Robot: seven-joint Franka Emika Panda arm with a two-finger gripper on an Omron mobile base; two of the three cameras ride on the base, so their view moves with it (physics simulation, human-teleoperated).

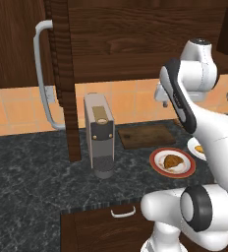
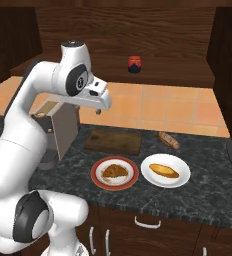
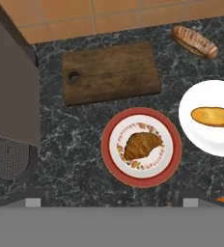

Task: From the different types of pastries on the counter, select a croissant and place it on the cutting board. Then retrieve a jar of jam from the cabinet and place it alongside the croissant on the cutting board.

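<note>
Croissant (image 3: 142,145) is seen lying on the red-rimmed plate (image 3: 109,159) just in front of the cutting board (image 3: 111,71), directly below the raised gripper (image 2: 99,109), its long axis slanted; jaw spread cannot be told.

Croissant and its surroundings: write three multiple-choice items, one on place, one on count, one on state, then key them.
1. Where does the croissant lie?
A. on the cutting board
B. on the red-rimmed plate
C. on the bare counter

2. How many plates stand on the counter?
A. one
B. two
C. three

3. What is the state of the cutting board?
A. bare
C. holds the jar of jam
B. holds a pastry

Key: 1 B, since the croissant rests mid-plate on the red-rimmed plate; 2 B, the red-rimmed plate plus the white plate carrying the oblong pastry; 3 A, nothing lies on the board, and the jar of jam sits in the cabinet.
</note>
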